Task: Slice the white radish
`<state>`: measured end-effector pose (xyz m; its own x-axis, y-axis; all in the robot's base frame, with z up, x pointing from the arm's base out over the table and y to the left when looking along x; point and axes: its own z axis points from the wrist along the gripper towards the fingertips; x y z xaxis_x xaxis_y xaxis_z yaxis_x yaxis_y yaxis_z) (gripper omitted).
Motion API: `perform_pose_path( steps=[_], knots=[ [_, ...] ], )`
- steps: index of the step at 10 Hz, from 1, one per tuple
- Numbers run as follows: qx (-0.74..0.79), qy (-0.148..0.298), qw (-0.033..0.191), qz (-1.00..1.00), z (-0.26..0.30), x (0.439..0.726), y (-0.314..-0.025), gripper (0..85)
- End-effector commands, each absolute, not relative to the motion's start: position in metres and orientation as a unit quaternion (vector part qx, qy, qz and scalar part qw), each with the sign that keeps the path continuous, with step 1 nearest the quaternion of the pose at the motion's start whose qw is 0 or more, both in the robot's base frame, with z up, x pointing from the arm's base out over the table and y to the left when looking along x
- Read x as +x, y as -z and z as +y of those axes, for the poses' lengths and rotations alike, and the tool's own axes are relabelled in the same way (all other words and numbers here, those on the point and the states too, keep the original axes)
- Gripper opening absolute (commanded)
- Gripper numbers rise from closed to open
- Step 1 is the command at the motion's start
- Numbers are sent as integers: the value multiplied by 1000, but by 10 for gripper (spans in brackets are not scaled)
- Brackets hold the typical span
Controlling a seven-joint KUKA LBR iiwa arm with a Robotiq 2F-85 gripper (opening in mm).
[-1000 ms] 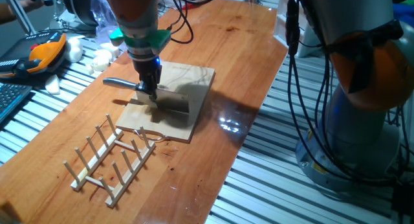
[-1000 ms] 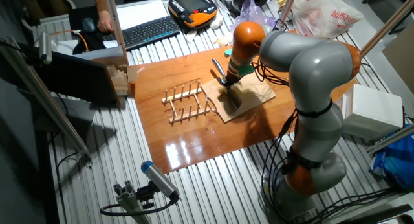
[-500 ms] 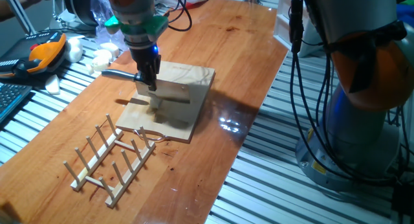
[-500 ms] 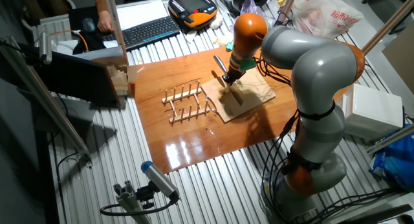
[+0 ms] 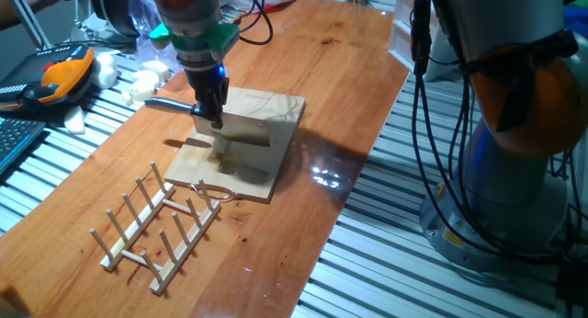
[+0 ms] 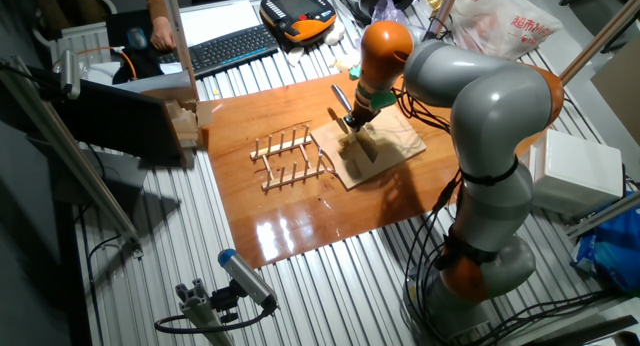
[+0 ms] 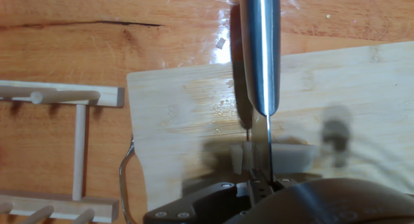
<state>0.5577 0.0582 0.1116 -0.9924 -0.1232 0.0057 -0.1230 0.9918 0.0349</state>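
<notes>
Gripper (image 5: 212,116) closed on knife (image 5: 231,128); handle points left, blade held flat-side vertical above cutting board (image 5: 276,111). White radish (image 7: 284,156) lies on board near its front edge, directly under blade in hand view; thin sliver (image 7: 237,158) already stands apart just left of it. Judgement: radish small, light, firm but moist, likely to slide or roll under blade. Nothing pins it, so press straight down, slowly. Wooden rack (image 5: 156,228) sits near board.
</notes>
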Motion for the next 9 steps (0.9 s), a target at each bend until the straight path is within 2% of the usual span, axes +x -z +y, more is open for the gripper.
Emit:
perform_pose_path(
  steps=[1,9],
  knots=[
    [62,18,4,-998,58,558,-112,0],
    [64,18,6,-998,50,560,-111,0]
  ],
)
